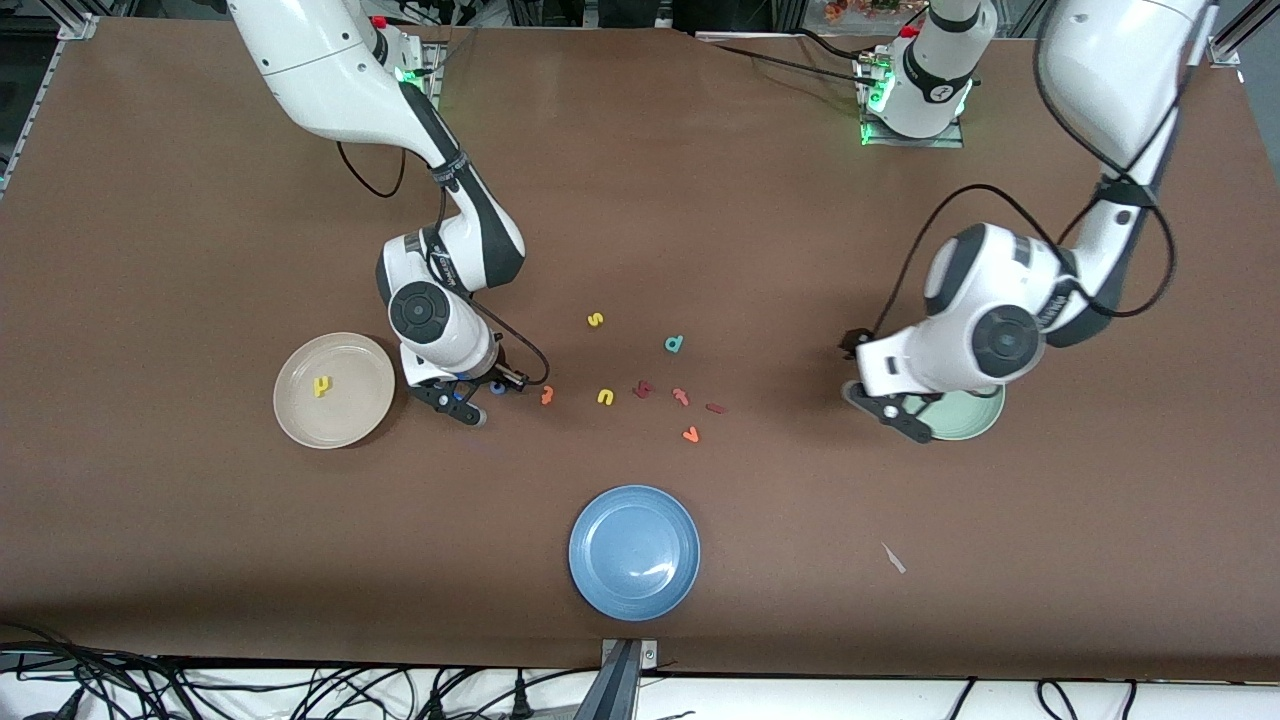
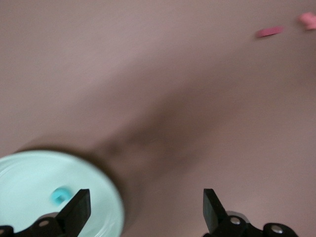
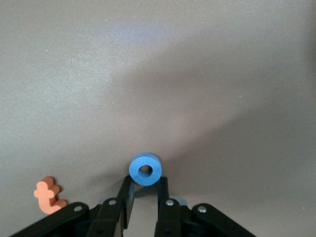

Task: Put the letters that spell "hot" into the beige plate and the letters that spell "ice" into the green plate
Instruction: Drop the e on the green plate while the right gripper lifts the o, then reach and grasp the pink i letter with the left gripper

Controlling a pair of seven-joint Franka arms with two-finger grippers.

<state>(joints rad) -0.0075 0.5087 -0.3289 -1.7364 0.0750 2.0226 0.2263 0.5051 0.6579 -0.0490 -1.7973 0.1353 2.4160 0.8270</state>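
Note:
My right gripper (image 1: 488, 396) (image 3: 144, 185) is down at the table beside the beige plate (image 1: 300, 420), shut on the blue "o" (image 3: 145, 169) (image 1: 497, 387). The yellow "h" (image 1: 321, 385) lies in that plate. The orange "t" (image 1: 547, 396) (image 3: 49, 195) lies on the table close by. My left gripper (image 1: 874, 384) (image 2: 146, 207) is open and empty over the rim of the green plate (image 1: 975, 420) (image 2: 24, 180). The teal "c" (image 2: 60, 196) rests in this plate. The dark red "i" (image 1: 715, 408) (image 2: 269, 32) lies mid-table. No "e" shows.
Loose letters lie mid-table: a yellow "s" (image 1: 595, 320), a teal "d" (image 1: 674, 344), a yellow "u" (image 1: 605, 397), a dark red piece (image 1: 643, 389), a pinkish "t" (image 1: 681, 397) and an orange "v" (image 1: 690, 434). A blue plate (image 1: 634, 551) sits nearest the front camera.

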